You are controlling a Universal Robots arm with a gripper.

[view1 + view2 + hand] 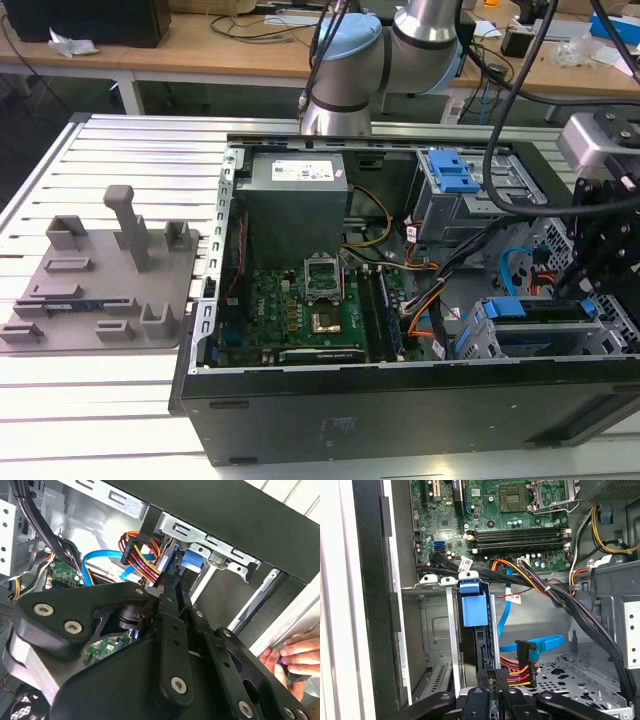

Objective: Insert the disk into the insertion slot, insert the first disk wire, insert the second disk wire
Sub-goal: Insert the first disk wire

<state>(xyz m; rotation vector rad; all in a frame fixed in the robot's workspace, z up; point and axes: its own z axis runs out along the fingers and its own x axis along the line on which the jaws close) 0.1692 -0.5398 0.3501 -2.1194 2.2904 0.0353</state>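
While the disk stands seated in the insertion slot near the case's outer wall, the gripper is clenched on a multicoloured power connector at the disk's exposed edge. Cables crowd one side, above the open perforated floor.

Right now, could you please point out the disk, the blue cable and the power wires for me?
disk (472, 611): first wrist view, on its blue carrier's tab.
blue cable (545, 642): first wrist view, on its flat stretch.
power wires (518, 672): first wrist view, on the orange and red strands.
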